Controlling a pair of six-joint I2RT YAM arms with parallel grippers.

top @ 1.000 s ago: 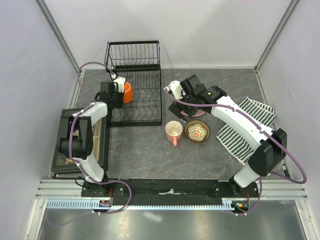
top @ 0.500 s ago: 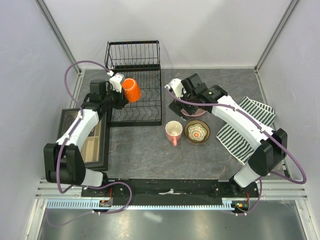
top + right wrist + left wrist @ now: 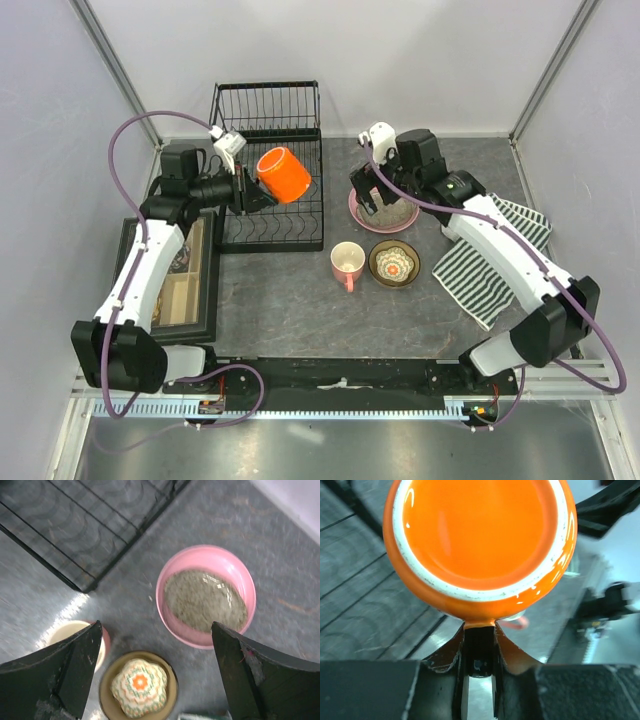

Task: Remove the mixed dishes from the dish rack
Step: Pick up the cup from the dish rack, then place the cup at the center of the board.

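While the orange mug (image 3: pixel 284 175) is clamped in the left gripper (image 3: pixel 250 188) above the dish rack (image 3: pixel 270 228), removal is judged in progress; transfer to the right gripper is required next. The right gripper (image 3: pixel 373 193) is spread wide above the pink dish (image 3: pixel 205 595).

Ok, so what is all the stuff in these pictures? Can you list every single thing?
orange mug: one, orange, held up over the dish rack
dish rack: one, black wire, far left of the table
shallow dish: one, pink with speckled grey inside, on the table right of the rack
pink mug: one, pink, on the table in front of the dish
tan-brown bowl: one, beside the pink mug
patterned bowl: one, small and white, inside the tan-brown bowl
striped cloth: one, grey and white, right side
box of trinkets: one, black-framed, left edge
table: one, grey
left gripper: shut on the mug's handle
right gripper: open, above the pink dish
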